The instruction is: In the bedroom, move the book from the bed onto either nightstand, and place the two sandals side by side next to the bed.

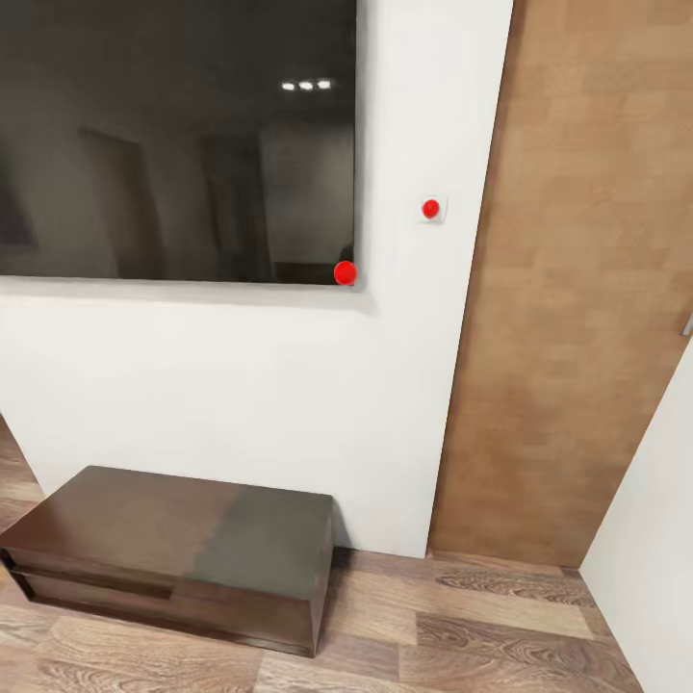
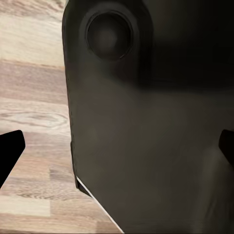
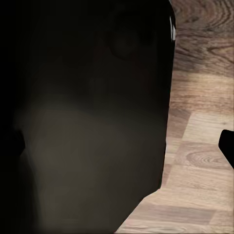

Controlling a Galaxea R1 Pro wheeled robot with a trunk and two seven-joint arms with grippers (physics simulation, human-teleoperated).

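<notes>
your head view faces a white wall point(image 1: 241, 385) carrying a large, dark, glossy rectangular screen point(image 1: 173, 135) that reflects a dim room and three small ceiling lights. a red dot point(image 1: 345, 273) sits at the screen's lower right corner, and a second red dot lies on a small white square wall plate point(image 1: 431, 208) just beside the screen, between it and a tall brown wooden door panel point(image 1: 577, 289). a second white wall point(image 1: 654, 539) closes the far right of the view. below the screen, a long, low, dark brown glossy wooden bench point(image 1: 173, 553) stands on the brown wood-plank floor point(image 1: 462, 635), its back against the white wall; a paler patch of reflection covers the right part of its top. the book, the bed, the nightstand and the sandals cannot be placed from these views. in your left wrist view, a large dark rounded body point(image 2: 146, 122) with a circular recess near one end fills most of the frame, with plank floor point(image 2: 34, 107) beside it; the two dark tips of the left gripper point(image 2: 117, 151) stand at opposite edges of the frame, so its fingers are spread wide with nothing between them. in your right wrist view, a similar dark rounded body point(image 3: 87, 122) lies over plank floor point(image 3: 200, 107); the tips of the right gripper point(image 3: 119, 144) also sit at opposite edges, fingers released and holding nothing.
</notes>
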